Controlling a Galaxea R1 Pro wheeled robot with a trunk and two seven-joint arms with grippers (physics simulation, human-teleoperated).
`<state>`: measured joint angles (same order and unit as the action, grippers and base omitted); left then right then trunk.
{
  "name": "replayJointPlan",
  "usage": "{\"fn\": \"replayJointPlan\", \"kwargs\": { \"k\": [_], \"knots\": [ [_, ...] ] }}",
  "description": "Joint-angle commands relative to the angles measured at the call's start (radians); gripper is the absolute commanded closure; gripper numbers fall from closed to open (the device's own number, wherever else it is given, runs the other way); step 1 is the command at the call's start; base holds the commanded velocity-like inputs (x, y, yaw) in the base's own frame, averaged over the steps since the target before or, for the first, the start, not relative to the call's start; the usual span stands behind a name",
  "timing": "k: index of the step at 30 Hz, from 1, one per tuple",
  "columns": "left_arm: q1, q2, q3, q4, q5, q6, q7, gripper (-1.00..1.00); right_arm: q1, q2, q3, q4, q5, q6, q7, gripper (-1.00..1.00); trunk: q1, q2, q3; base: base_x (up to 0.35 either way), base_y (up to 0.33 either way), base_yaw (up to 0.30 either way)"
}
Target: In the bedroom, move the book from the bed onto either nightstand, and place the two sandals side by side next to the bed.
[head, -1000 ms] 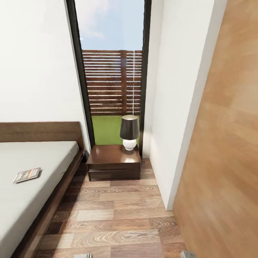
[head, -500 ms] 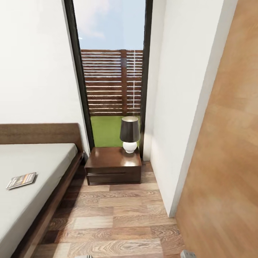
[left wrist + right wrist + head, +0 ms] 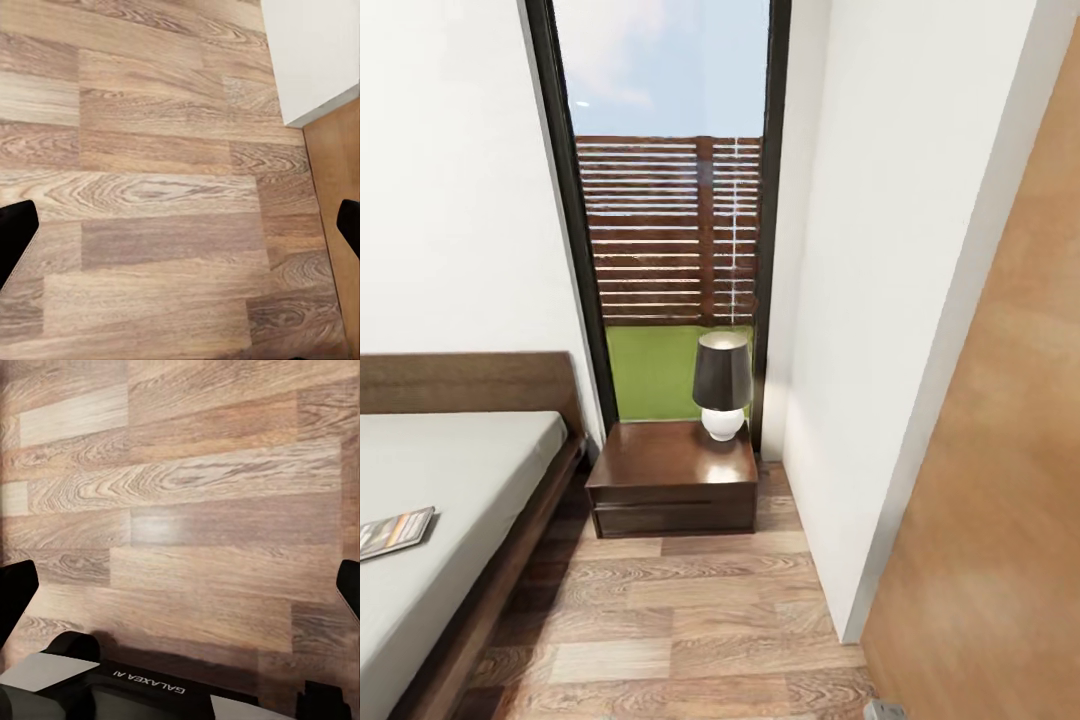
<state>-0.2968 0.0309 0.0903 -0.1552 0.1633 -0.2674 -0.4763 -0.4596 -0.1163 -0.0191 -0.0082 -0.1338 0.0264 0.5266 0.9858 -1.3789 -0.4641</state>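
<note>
Thin book (image 3: 395, 531) on smooth off-white bed (image 3: 450, 480)

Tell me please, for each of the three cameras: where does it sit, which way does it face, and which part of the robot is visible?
Head: high, facing forward and down at bed, book, nightstand, lamp, window.
Left wrist: on the left arm, facing down at floor; left gripper open, fingertips at both edges.
Right wrist: on the right arm, facing down at floor; right gripper open, robot base below.
Shared: all show the plank floor.

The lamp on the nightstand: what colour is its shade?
Dark grey-brown shade over a white round base, best seen in the head view.
</note>
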Motion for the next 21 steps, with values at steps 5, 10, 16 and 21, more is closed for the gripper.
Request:
{"fn": "replayJointPlan", "kwargs": {
  "k": [5, 10, 16, 21],
  "knots": [
    [-0.001, 0.0, 0.008, 0.002, 0.002, 0.001, -0.008, -1.0, -0.001, 0.0, -0.001, 0.0, -0.007, 0.003, 0.004, -1.0, 0.001, -0.001, -0.001, 0.328, 0.0, 0.0],
    [-0.001, 0.0, 0.008, 0.002, 0.002, 0.002, -0.008, -1.0, -0.001, 0.0, -0.001, 0.0, -0.007, 0.003, 0.004, -1.0, 0.001, -0.001, -0.001, 0.328, 0.0, 0.0],
    [-0.001, 0.0, 0.008, 0.002, 0.002, 0.001, -0.008, -1.0, -0.001, 0.0, -0.001, 0.0, -0.007, 0.003, 0.004, -1.0, 0.001, -0.001, -0.001, 0.328, 0.0, 0.0],
    [-0.001, 0.0, 0.008, 0.002, 0.002, 0.001, -0.008, -1.0, -0.001, 0.0, -0.001, 0.0, -0.007, 0.003, 0.004, -1.0, 0.001, -0.001, -0.001, 0.328, 0.0, 0.0]
  ]
}}
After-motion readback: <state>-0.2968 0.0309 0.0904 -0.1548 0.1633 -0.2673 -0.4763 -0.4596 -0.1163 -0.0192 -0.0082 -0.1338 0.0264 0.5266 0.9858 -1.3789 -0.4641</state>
